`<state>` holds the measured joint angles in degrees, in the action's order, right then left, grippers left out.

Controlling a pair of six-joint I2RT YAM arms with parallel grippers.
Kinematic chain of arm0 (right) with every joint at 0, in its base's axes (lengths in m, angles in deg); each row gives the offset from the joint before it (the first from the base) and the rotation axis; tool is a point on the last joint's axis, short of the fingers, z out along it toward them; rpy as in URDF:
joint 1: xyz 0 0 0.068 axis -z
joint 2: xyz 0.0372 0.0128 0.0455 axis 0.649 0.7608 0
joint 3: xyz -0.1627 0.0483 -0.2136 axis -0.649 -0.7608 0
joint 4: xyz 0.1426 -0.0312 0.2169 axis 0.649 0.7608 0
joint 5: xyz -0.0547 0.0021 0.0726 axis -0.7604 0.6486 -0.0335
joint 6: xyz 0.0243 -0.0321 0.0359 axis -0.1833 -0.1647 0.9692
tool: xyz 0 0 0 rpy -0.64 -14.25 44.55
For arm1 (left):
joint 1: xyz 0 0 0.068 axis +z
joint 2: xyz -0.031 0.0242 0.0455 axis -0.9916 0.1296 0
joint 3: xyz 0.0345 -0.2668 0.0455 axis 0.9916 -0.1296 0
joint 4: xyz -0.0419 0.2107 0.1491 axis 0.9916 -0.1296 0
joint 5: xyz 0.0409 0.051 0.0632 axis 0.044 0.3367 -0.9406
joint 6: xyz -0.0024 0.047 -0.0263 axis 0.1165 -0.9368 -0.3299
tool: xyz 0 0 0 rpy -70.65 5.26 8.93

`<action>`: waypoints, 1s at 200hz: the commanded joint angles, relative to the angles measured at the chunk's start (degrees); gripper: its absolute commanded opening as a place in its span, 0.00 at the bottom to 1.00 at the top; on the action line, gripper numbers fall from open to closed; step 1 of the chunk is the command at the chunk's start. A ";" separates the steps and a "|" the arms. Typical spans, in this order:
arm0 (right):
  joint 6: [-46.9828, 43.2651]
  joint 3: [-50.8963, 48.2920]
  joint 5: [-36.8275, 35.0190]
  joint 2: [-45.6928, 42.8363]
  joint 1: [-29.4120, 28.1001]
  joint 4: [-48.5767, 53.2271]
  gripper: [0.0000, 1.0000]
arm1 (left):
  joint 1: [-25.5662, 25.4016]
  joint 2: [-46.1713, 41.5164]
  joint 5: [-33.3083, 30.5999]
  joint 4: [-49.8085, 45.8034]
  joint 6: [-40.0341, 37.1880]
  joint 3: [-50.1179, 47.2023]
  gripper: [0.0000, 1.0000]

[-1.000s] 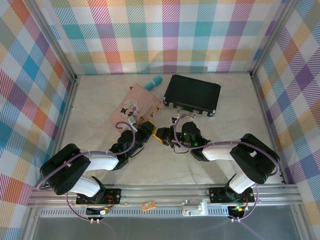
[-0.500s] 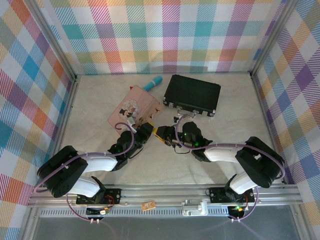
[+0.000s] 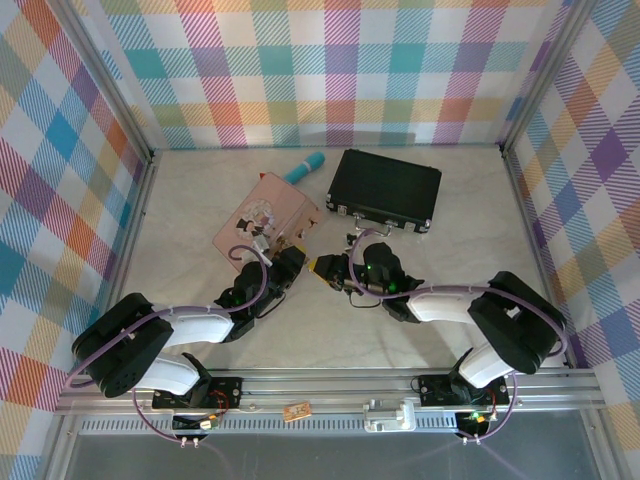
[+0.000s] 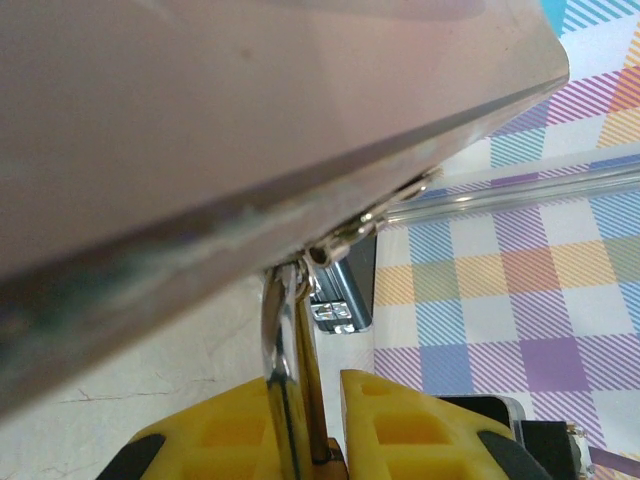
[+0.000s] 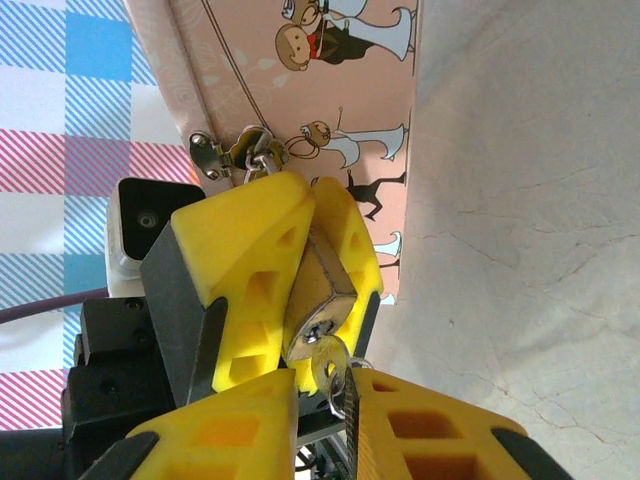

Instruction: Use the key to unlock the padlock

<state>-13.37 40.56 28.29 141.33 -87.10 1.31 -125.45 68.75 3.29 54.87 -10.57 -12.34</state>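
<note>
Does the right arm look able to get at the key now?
Probably yes. The key sticks out of the padlock held in the left gripper, and the right gripper appears part open at its head; nothing stands between.

Tin left of case, padlock on tin's hasp, key in padlock

Bright even light, soft shadows; left wrist foreground badly blurred

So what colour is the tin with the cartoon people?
Pink tin, clearest in the right wrist view.
</note>
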 commanded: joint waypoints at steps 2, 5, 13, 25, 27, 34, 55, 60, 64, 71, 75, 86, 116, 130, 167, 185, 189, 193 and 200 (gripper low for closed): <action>0.69 2.49 1.05 1.73 -0.57 -6.98 0.21 | -0.25 -1.07 0.04 1.94 -0.60 -0.01 0.00; 0.76 2.53 1.09 1.91 -0.57 -7.32 0.21 | -0.19 -1.04 0.00 1.97 -0.64 -0.01 0.00; 1.17 2.66 1.29 2.43 -0.57 -7.72 0.22 | -0.25 -1.04 -0.01 2.06 -0.60 -0.06 0.00; 1.52 2.78 1.47 3.18 -0.65 -8.76 0.23 | -0.18 -0.98 -0.04 2.32 -0.51 -0.17 0.00; 1.64 2.73 1.55 3.32 -0.65 -8.91 0.24 | -0.22 -0.96 -0.04 2.37 -0.46 -0.19 0.00; 1.86 2.87 1.62 3.67 -0.70 -9.29 0.25 | -0.24 -0.94 -0.13 2.55 -0.33 -0.27 0.00; 2.71 2.61 1.58 4.57 -0.65 -10.46 0.26 | -0.26 -1.15 -0.40 2.68 -0.33 -0.38 0.00; 2.84 2.62 1.71 4.70 -0.65 -10.49 0.27 | -0.24 -1.27 -0.56 2.68 -0.24 -0.45 0.00; 2.89 2.67 1.82 4.77 -0.65 -10.34 0.27 | -0.22 -1.33 -0.61 2.68 -0.24 -0.53 0.00; 3.10 2.38 1.84 4.93 -0.65 -10.31 0.28 | -0.21 -1.47 -0.86 2.68 -0.28 -0.62 0.00; 3.37 2.20 1.78 4.97 -0.65 -10.61 0.28 | -0.20 -1.50 -0.91 2.60 -0.24 -0.67 0.00; 4.18 1.43 1.43 5.17 -0.65 -12.02 0.26 | -0.25 -1.83 -1.11 2.29 -0.36 -0.63 0.00; 5.81 0.52 1.31 6.13 -0.65 -14.91 0.12 | -0.19 -1.81 -1.37 2.20 -0.35 -0.63 0.00; 6.48 0.57 1.18 6.76 -0.65 -16.19 0.05 | -0.24 -1.56 -1.28 2.37 -0.28 -0.54 0.00; 13.48 0.31 1.04 8.64 -0.10 -22.72 0.00 | -0.24 -1.51 -1.21 3.27 -1.24 -0.97 0.00; 23.56 0.49 2.25 9.11 1.37 -27.86 0.00 | -0.26 -0.83 -0.85 5.91 -3.64 -1.79 0.00; 26.40 0.60 2.17 9.38 1.72 -29.64 0.00 | -0.22 -0.70 -0.62 7.04 -4.57 -2.00 0.00; 29.24 0.79 2.07 9.75 2.00 -32.42 0.00 | -0.21 -0.15 -0.38 8.25 -5.43 -2.30 0.00; 35.70 1.89 2.36 10.49 2.52 -35.50 0.00 | -0.20 0.59 -0.18 10.30 -6.68 -2.82 0.00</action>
<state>3.66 40.38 29.84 150.70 -86.07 -16.46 -125.38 68.25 0.58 57.01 -11.64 -13.15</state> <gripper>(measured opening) 0.055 0.150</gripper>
